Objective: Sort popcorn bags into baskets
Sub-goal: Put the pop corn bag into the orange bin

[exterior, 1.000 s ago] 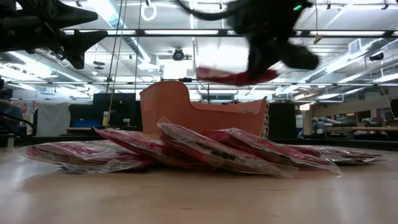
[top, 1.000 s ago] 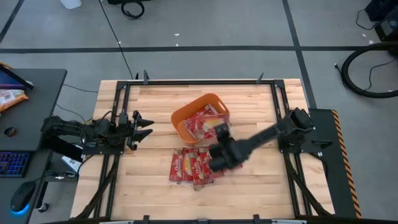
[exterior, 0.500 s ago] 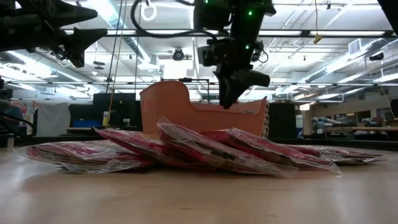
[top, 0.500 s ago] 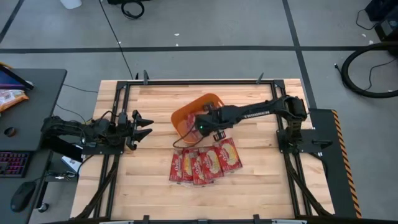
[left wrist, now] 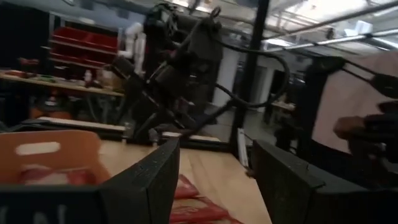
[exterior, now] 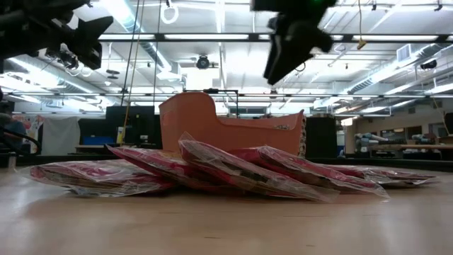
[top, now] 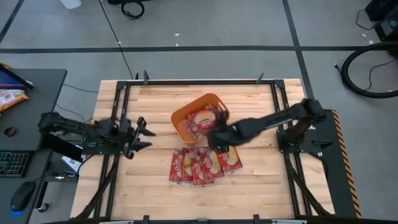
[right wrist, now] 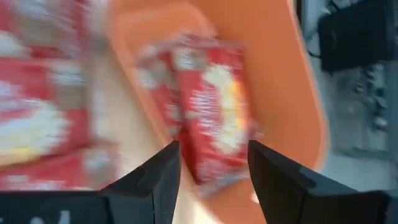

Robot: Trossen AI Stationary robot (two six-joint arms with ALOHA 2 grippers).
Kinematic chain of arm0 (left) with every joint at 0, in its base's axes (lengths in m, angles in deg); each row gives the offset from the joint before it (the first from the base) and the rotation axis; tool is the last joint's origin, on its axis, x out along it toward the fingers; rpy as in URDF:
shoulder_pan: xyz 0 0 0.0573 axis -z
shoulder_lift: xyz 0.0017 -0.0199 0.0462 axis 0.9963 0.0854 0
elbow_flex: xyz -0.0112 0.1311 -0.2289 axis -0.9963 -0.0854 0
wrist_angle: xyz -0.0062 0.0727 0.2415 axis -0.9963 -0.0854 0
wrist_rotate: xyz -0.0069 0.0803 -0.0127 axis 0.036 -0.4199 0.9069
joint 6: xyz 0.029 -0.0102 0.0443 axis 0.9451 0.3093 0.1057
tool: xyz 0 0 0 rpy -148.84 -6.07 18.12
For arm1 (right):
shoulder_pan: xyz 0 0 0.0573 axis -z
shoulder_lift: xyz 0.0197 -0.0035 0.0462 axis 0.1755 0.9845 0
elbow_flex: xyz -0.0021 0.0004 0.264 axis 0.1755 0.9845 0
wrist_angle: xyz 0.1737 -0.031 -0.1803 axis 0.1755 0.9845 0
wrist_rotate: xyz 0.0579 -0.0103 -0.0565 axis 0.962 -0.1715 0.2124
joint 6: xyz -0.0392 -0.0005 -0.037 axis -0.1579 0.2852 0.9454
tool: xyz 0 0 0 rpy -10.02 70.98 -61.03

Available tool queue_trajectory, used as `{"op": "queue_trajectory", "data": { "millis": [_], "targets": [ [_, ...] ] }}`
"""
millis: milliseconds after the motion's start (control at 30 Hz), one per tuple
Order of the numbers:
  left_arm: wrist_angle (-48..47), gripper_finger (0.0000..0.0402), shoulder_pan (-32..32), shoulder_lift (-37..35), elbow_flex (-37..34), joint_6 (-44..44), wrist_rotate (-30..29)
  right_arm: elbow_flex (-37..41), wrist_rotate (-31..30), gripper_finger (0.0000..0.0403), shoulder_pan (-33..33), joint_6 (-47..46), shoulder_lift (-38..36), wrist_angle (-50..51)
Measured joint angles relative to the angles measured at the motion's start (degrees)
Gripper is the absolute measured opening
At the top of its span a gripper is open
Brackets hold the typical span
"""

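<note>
The orange basket (top: 180, 119) stands mid-table with popcorn bags (top: 204, 118) lying flat inside; the right wrist view shows one red bag (right wrist: 214, 112) on top of another. Several more popcorn bags (top: 205, 163) lie overlapping on the table, just on the near side of the basket. My right gripper (top: 214, 139) hangs open and empty above the basket's near right corner, high over the table (exterior: 287, 49). My left gripper (top: 144, 129) waits open at the table's left, pointing toward the basket.
A black frame (top: 199, 81) runs around the wooden table. Bare wood lies to the left, right and far side of the basket. Left of the table a dark desk holds an orange and white snack bag (top: 11, 97).
My right gripper carried a popcorn bag up from the pile and toward the far edge over the basket, and let it go; the bag now lies in the basket. The gripper then rose and drew back toward the near right.
</note>
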Motion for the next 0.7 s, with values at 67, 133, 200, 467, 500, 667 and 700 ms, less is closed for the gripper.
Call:
{"op": "queue_trajectory", "data": {
  "millis": [67, 133, 200, 467, 500, 667, 700],
  "targets": [
    [3.62, 0.0202, 1.79, 3.68, 0.0, 0.45, 0.01, 5.44, 0.12, 0.0188, -2.69, -2.24, -3.08, -4.8],
    [7.81, 0.0201, 3.87, 7.99, 0.03, 0.82, 0.0, 11.21, -0.26, 0.0188, -5.12, -4.06, -6.41, -10.98],
    [9.91, 0.0201, 6.07, 12.29, 0.69, 2.83, 0.02, 16.82, -1.13, 0.0188, -7.23, -5.12, -9.67, -17.7],
    [9.34, 0.0201, 10.49, 28.34, 12.7, 3.05, -5.19, 30.94, -1.21, 0.0187, -14.12, -10.29, -19.06, -39.84],
    [8.08, 0.0201, 10.49, 30.41, 14.52, 2.97, -6.38, 32.17, -1.45, 0.0187, -15.18, -11.07, -19.7, -41.43],
    [-2.76, 0.0201, 10.49, 41.48, 23.77, 2.95, -13.37, 37.76, -6.03, 0.0187, -20.71, -11.36, -21.05, -49.51],
    [-4.65, 0.0201, 10.48, 43.86, 25.78, 2.92, -14.19, 38.54, -6.93, 0.0187, -21.58, -11.23, -21.05, -50.26]
  ]
}}
